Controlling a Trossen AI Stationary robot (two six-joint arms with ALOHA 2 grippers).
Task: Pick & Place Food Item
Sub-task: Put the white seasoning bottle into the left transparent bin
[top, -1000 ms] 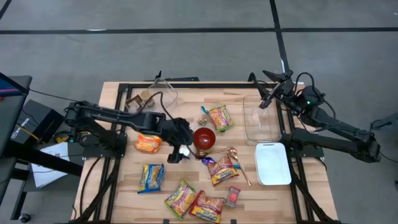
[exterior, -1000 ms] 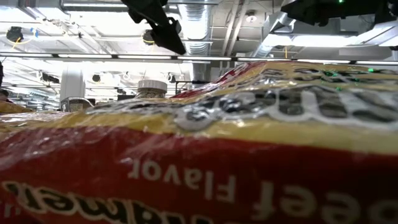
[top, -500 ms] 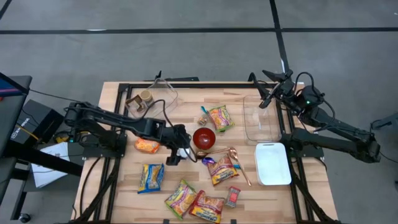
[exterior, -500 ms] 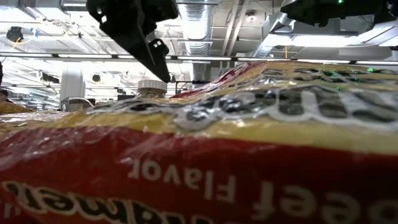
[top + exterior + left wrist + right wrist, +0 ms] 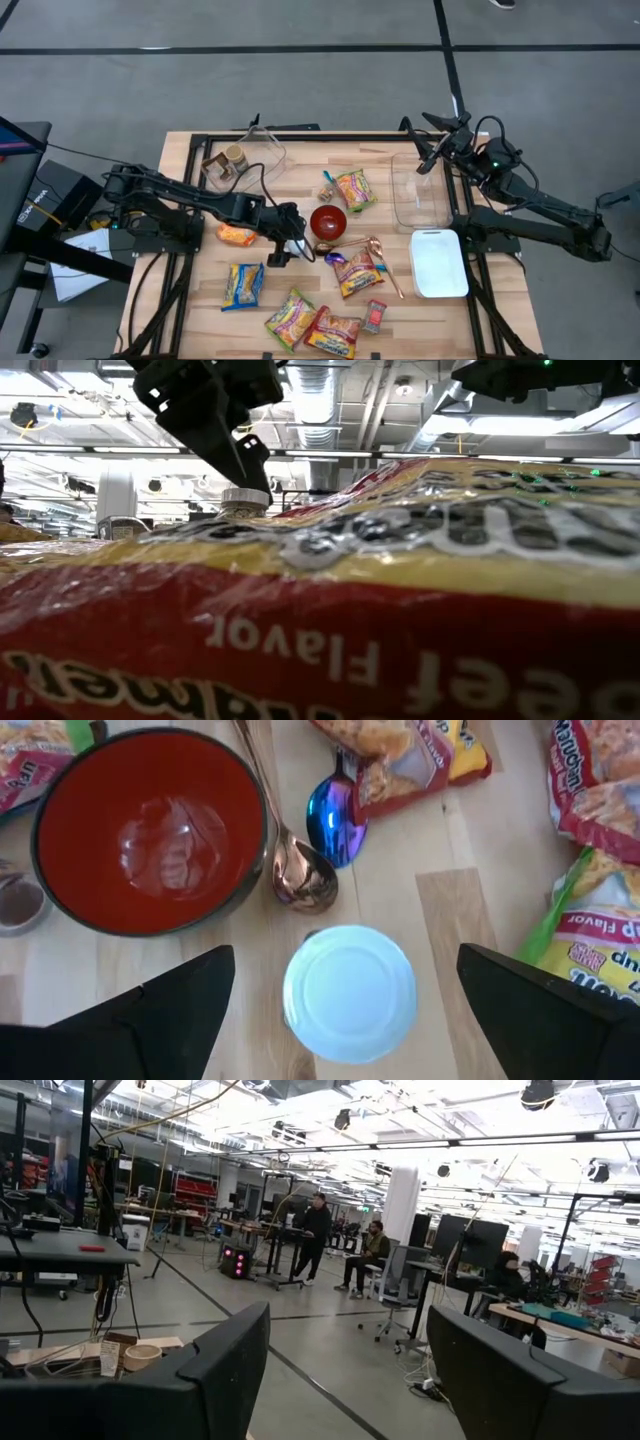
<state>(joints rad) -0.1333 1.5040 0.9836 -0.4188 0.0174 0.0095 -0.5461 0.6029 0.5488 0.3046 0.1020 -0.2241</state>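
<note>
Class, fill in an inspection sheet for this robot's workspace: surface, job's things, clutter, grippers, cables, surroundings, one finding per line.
Surface: light wooden slatted table on a black frame.
Job's things: white round-lidded cup standing upright beside a red bowl; yellow-red noodle packets scattered along the near edge; clear plastic container; white rectangular tray.
Clutter: copper spoon, iridescent blue spoon, small brown cup.
Grippers: left gripper open, straddling the white cup from above; right gripper raised over the table's far right corner, empty.
Cables: black cables trailing over the table's far left.
Surroundings: grey floor; people at desks in the hall beyond.
</note>
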